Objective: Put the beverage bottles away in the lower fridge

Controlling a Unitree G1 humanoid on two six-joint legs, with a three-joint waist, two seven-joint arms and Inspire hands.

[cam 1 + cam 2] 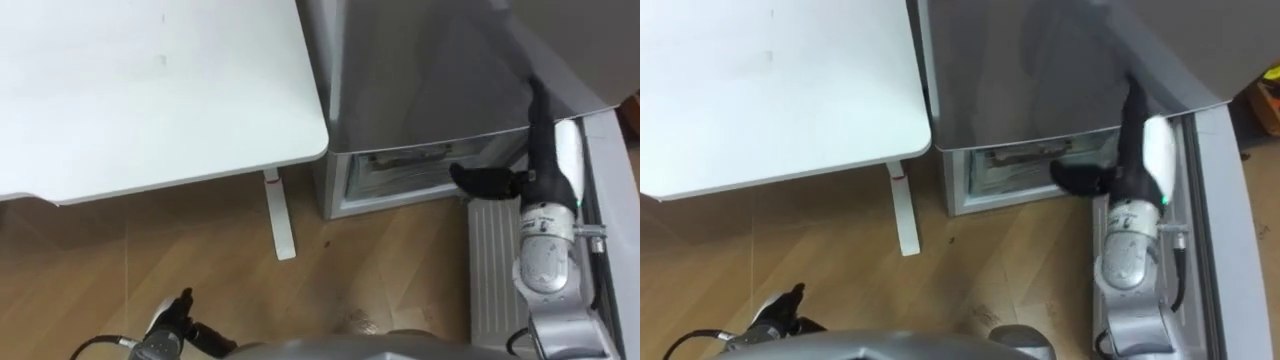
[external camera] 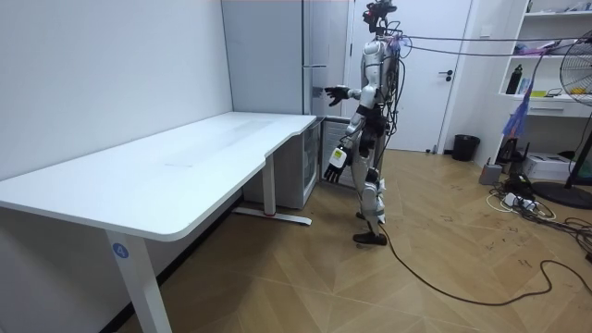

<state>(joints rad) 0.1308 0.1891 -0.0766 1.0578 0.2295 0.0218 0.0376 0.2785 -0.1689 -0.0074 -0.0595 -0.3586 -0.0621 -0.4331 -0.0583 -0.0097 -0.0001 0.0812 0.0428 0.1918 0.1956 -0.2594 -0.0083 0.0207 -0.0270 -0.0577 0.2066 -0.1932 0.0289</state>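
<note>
Fridge (image 1: 420, 80), one, stands on the floor just beside the corner of the one white table (image 1: 150, 90). Its lower compartment (image 1: 400, 172) looks open, with shelves showing. There are two hands, and neither carries a drink. The right hand (image 1: 487, 183) reaches toward the fridge front, fingers straight and apart. The left hand (image 1: 180, 318) hangs low, fingers relaxed. The sound move is probably to bring the right hand round the open door and push it shut.

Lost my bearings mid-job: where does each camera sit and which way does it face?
Left eye view: on the head, looking down at the white rectangular table, grey metal fridge and wooden floor; right hand at the fridge, left hand low.
Right eye view: beside it, same scene, same hands.
Room view: across the room, facing the whole standing robot by the fridge.
All three share table and fridge.
</note>
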